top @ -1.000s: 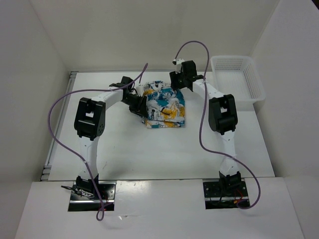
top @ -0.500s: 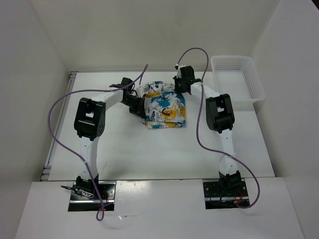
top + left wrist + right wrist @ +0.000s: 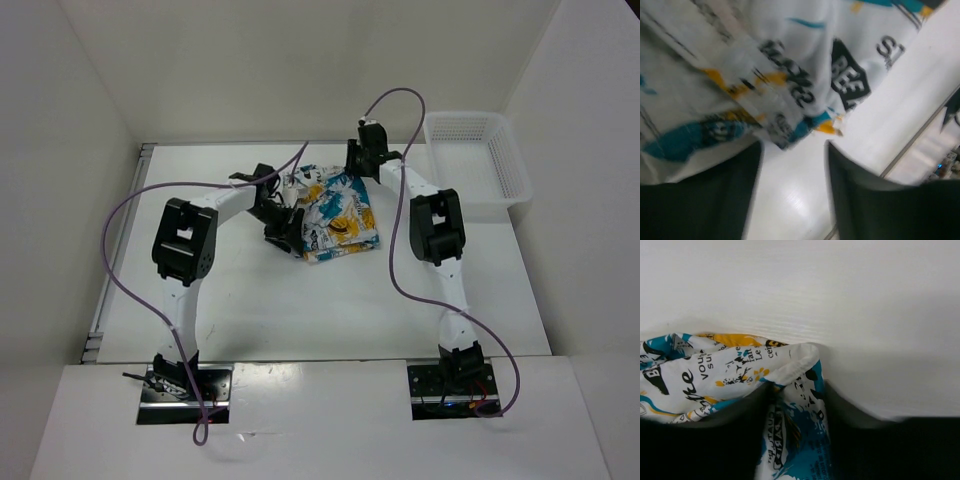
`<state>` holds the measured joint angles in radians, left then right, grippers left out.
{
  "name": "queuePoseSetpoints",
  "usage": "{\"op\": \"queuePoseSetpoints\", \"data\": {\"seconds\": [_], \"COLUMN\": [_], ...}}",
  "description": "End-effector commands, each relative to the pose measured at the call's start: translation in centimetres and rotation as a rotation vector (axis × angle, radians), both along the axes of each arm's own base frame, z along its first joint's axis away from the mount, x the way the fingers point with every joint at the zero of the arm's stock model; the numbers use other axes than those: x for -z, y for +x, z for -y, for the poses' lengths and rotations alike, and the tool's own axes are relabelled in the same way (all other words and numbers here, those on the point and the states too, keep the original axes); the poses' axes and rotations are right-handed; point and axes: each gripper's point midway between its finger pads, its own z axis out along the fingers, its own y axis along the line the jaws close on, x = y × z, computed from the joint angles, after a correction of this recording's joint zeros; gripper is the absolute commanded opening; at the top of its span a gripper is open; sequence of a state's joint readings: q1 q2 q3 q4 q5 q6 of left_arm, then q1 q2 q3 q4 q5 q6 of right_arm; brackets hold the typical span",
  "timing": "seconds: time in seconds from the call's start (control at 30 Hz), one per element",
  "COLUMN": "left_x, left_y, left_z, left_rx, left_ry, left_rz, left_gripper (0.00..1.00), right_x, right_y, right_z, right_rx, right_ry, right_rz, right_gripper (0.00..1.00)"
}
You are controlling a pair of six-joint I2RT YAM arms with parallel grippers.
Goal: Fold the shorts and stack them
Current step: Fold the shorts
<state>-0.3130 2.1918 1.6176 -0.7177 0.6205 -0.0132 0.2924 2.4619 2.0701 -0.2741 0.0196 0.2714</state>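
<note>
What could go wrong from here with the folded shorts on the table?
1. A corner of the shorts lies between the right fingers. If they lift away with it caught, the fold could pull open.
2. The left fingers stand apart right at the hem. A sideways move could drag the bundle, which lies askew on the table.

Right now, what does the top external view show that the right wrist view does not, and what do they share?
Only the top view: the white mesh basket at the far right, and the left gripper beside the shorts. Only the right wrist view: legible lettering on the cloth, and a fold lying between the fingers of the right gripper. Both: the shorts on the white table.
</note>
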Motion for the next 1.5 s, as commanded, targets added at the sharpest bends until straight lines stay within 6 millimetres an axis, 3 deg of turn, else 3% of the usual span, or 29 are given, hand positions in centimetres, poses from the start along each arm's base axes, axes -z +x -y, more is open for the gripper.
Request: {"op": "queuePoseSetpoints", "data": {"seconds": [0.0,0.03,0.07,0.13,0.17,0.2,0.27,0.3,0.33,0.37,0.4,0.43,0.5,0.53,0.6,0.67,0.7,0.8,0.93,1.13,1.23,1.27,1.3,1.4,1.47], "left_x": [0.1,-0.9,-1.2,-4.3,-5.5,-6.9,-10.4,-11.6,-12.3,-12.9,-12.6,-11.0,-10.1,-8.2,-6.4,-6.4,-6.0,-4.9,-3.3,-3.8,-4.3,-3.4,-3.0,-2.4,-2.1], "left_y": [-1.7,-1.4,-1.0,0.6,1.2,1.6,4.0,5.2,6.1,7.5,8.2,9.1,10.8,11.5,12.8,14.2,14.7,15.3,15.6,16.0,15.8,15.6,15.6,15.3,15.5], "left_z": [-1.6,-1.3,-1.8,-2.0,-2.2,-1.9,-2.5,-2.3,-2.6,-2.9,-2.9,-2.9,-2.7,-2.7,-2.5,-2.4,-2.3,-1.9,-2.1,-1.2,-0.1,-0.1,-0.1,-0.2,-0.2], "left_rx": [0.0,0.0,-0.013,-0.035,-0.045,-0.043,-0.071,-0.071,-0.083,-0.097,-0.1,-0.104,-0.109,-0.112,-0.116,-0.122,-0.122,-0.119,-0.125,-0.105,-0.08,-0.08,-0.08,-0.08,-0.08], "left_ry": [0.092,0.075,0.071,0.021,0.003,-0.016,-0.05,-0.07,-0.077,-0.074,-0.066,-0.052,-0.05,-0.036,-0.028,-0.024,-0.026,-0.015,0.008,-0.048,-0.085,-0.079,-0.077,-0.072,-0.071], "left_rz": [-0.069,-0.045,-0.037,0.029,0.059,0.091,0.222,0.292,0.326,0.365,0.367,0.354,0.383,0.364,0.368,0.403,0.409,0.411,0.393,0.412,0.413,0.391,0.382,0.364,0.363], "left_gripper": [0.73,0.78,0.83,0.98,1.0,1.0,1.0,1.0,1.0,1.0,1.0,1.0,1.0,1.0,1.0,1.0,1.0,1.0,1.0,0.97,0.88,0.71,0.65,0.6,0.49], "right_x": [-4.0,-4.2,-6.0,-7.0,-7.9,-10.3,-10.4,-12.6,-10.7,-10.4,-11.6,-9.2,-7.9,-7.1,-4.7,-4.5,-3.2,-2.0,-0.6,1.1,1.4,1.7,1.7,1.7,1.5], "right_y": [2.2,1.9,1.9,1.1,0.8,0.2,-1.6,-2.7,-4.3,-5.5,-6.9,-8.8,-11.3,-13.0,-15.7,-17.6,-19.1,-21.4,-22.5,-23.9,-24.7,-24.9,-24.9,-24.9,-24.5], "right_z": [0.6,0.5,0.5,0.3,0.3,0.4,0.5,0.7,0.9,1.2,1.4,1.9,2.4,3.2,3.8,3.6,3.8,3.8,3.8,3.7,3.4,3.5,3.5,3.5,3.4], "right_rx": [-0.024,-0.04,-0.06,-0.092,-0.119,-0.135,-0.175,-0.192,-0.211,-0.225,-0.252,-0.273,-0.301,-0.309,-0.321,-0.36,-0.376,-0.401,-0.399,-0.38,-0.381,-0.381,-0.381,-0.381,-0.381], "right_ry": [-0.01,-0.014,-0.02,-0.024,-0.039,-0.04,-0.049,-0.057,-0.067,-0.073,-0.086,-0.102,-0.119,-0.122,-0.122,-0.101,-0.102,-0.081,-0.058,-0.018,0.009,0.01,0.01,0.01,0.011], "right_rz": [0.131,0.133,0.163,0.166,0.182,0.211,0.187,0.211,0.162,0.138,0.148,0.09,0.037,0.006,-0.067,-0.086,-0.122,-0.158,-0.194,-0.234,-0.25,-0.251,-0.251,-0.251,-0.23], "right_gripper": [0.66,0.7,0.73,0.76,0.76,0.76,0.76,0.76,0.76,0.76,0.76,0.76,0.73,0.73,0.7,0.69,0.69,0.69,0.69,0.69,0.66,0.66,0.66,0.65,0.61]}}
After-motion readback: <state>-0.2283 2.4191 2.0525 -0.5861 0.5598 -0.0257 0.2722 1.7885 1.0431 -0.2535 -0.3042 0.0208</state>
